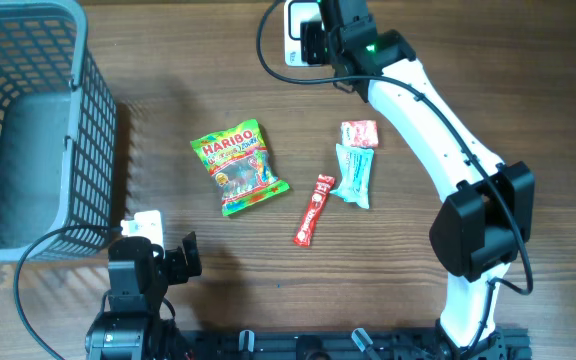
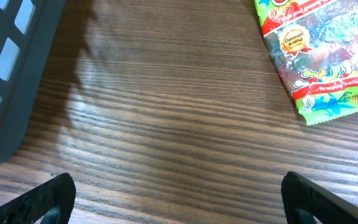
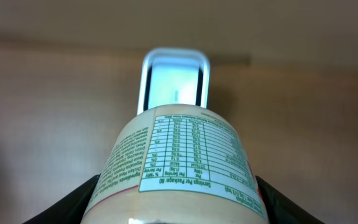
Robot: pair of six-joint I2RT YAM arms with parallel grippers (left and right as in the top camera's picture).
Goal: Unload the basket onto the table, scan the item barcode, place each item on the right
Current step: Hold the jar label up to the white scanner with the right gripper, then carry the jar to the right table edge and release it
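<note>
The item (image 3: 179,155) is a cream, rounded container with a green-framed nutrition table on its label. My right gripper (image 3: 179,208) is shut on it, one black finger on each side. No barcode shows on the side facing the wrist camera. The container's far end points at the white scanner (image 3: 174,81) just beyond it. In the overhead view the right gripper (image 1: 324,38) sits at the table's far edge beside the scanner (image 1: 296,36), and the item is hidden beneath it. My left gripper (image 2: 182,202) hangs open over bare wood near the front left (image 1: 178,258).
A grey mesh basket (image 1: 28,130) stands at the left. In the middle lie a Haribo bag (image 1: 238,167), a red stick packet (image 1: 313,210), a teal packet (image 1: 355,175) and a red-and-white packet (image 1: 359,133). The Haribo bag (image 2: 319,53) lies ahead-right of the left gripper.
</note>
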